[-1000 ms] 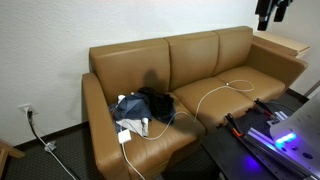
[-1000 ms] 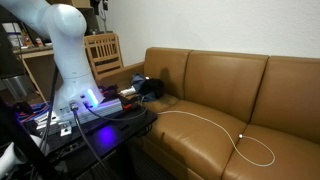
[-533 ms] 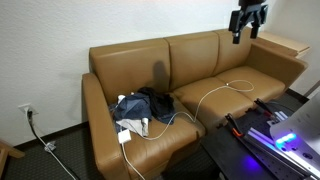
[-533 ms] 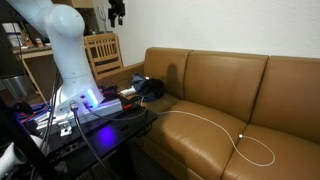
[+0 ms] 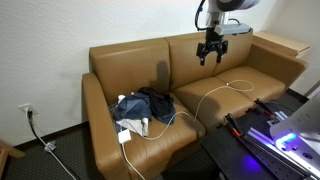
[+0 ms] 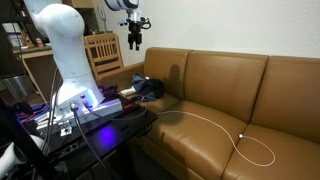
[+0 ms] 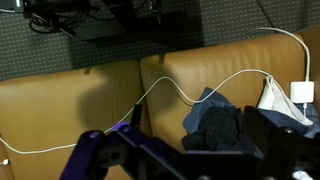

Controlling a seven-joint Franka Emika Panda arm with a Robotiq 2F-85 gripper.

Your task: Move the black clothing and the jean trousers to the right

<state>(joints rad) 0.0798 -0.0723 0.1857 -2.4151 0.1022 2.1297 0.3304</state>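
The black clothing lies crumpled on the brown sofa's left seat, on top of the blue jean trousers. In an exterior view the pile sits at the sofa's far end. The wrist view shows the black clothing with the jeans under it. My gripper hangs open and empty in the air in front of the sofa's backrest, well away from the pile. It also shows in an exterior view and in the wrist view.
A long white cable runs across the seat cushions, also in an exterior view and the wrist view. A white item lies by the pile. A wooden chair stands beside the sofa. A dark table with the robot base is in front.
My gripper has come down from high near the wall and moved along the sofa toward the clothing pile. The clothes and cable have not moved.
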